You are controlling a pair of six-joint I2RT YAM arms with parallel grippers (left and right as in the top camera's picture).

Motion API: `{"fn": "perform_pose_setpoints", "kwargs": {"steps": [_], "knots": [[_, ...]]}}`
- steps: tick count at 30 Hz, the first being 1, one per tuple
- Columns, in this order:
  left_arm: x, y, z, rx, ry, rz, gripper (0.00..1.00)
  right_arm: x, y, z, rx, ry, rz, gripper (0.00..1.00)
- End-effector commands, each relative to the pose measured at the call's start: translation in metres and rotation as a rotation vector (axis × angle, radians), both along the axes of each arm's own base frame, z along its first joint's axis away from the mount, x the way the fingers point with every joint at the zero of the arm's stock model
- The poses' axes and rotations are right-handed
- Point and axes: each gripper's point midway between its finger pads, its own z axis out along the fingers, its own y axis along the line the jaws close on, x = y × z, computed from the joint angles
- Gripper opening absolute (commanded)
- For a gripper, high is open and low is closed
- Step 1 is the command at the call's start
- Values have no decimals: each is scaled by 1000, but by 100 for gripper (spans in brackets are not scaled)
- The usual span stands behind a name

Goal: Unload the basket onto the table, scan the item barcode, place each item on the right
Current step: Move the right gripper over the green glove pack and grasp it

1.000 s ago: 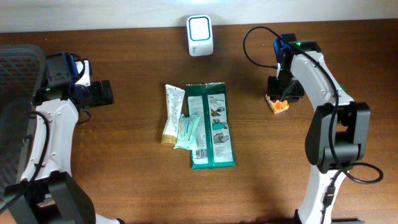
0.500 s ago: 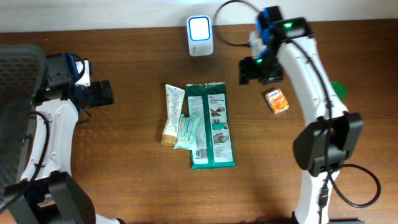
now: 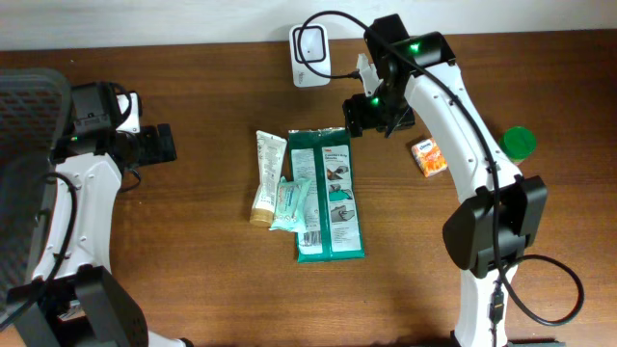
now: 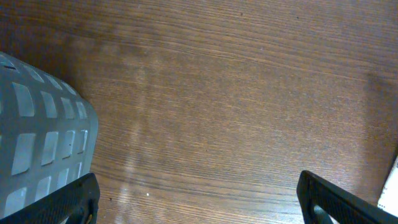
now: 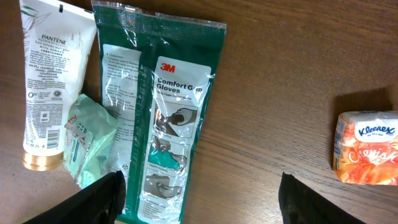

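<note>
1. Worktop (image 3: 193, 270): dark brown wood, by which every item below is carried.
2. Grey mesh object (image 3: 29, 106): seen at the left edge.
3. Glove packet (image 3: 328, 193): green, lying flat at the centre, printed face up.
4. Shampoo tube (image 3: 267, 173): white with a gold cap, laid just left of the glove packet and parallel to it.
5. Right claw (image 5: 200, 186): held above the top end of the glove packet, fingers spread wide, nothing gripped.
6. Left claw (image 4: 198, 196): kept far left over bare wood, fingers fully spread, nothing gripped.
7. Scanner (image 3: 309, 43): white, stood at the far edge, beyond the packet.
8. Sachet (image 3: 291, 204): pale green, lapped over the packet's left edge and touching the tube.
9. Tissue pack (image 3: 429, 157): orange, set apart to the right.
10. Green round item (image 3: 518, 142): placed further right; its type cannot be told.
</note>
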Motion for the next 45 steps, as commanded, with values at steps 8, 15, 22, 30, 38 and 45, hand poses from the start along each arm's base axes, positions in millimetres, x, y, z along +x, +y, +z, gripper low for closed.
{"fn": "perform_pose_setpoints", "kwargs": {"steps": [8, 15, 22, 30, 38, 45], "knots": [[18, -16, 15, -82, -93, -68, 99, 1, 4, 6, 14, -17, 10, 75], [31, -53, 22, -8, -135, -299, 99, 1, 4, 6, 14, -17, 10, 75], [34, -71, 23, 12, -141, -351, 99, 2, 8, 5, 34, -14, 13, 99], [34, -71, 23, 12, -141, -351, 99, -29, 58, -25, 191, 147, 92, 78], [34, -71, 23, 12, -141, -351, 99, -66, 90, -75, 158, 238, 124, 66], [34, -71, 23, 12, -141, -351, 99, -51, 51, -96, 130, 241, 37, 66]]}}
